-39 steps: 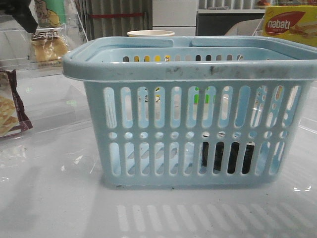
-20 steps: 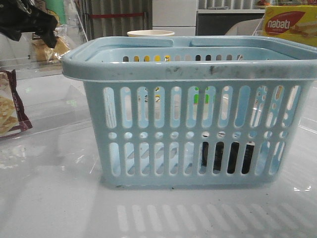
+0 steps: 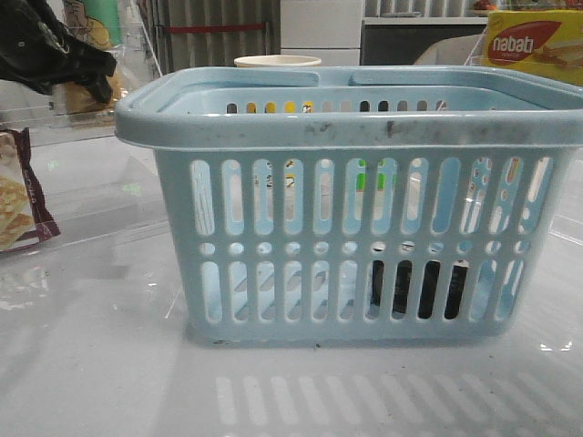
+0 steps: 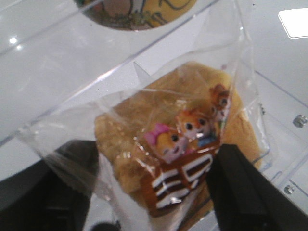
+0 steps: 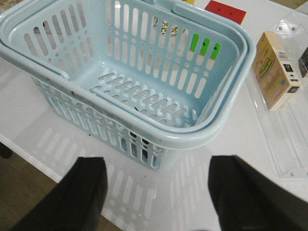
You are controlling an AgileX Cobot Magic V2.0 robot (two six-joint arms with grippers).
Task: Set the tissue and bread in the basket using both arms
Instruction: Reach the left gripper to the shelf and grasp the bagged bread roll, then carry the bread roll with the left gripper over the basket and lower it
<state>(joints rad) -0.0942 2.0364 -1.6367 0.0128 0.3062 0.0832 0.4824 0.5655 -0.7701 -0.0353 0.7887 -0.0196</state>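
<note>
Bread (image 4: 183,159) in its clear wrapper fills the centre of the left wrist view, a dark label strip with cartoon figures across it, and the left gripper (image 4: 154,192) has its two dark fingers (image 4: 236,192) spread on either side of the packet — whether they touch the plastic cannot be told. The front view shows only a sliver of that bread (image 3: 91,96) at the upper left of the frame, mostly hidden behind the black left gripper (image 3: 77,73). Filling the middle of the front view is the light blue basket (image 3: 351,127); through its lower right slots a dark block shows, the tissue (image 3: 419,289), cut into strips by the bars. The right wrist view looks down into the basket (image 5: 211,130), and its visible floor is bare; the near corner where the tissue would sit is hidden by the rim. The right gripper (image 5: 156,192) hangs outside the basket with fingers wide apart, gripping nothing. A yellow nabati box (image 3: 533,45) sits at the upper right of the front view, a cracker packet (image 3: 23,196) is cut off at the left edge, and a small tan box (image 5: 276,70) appears only in the right wrist view.
</note>
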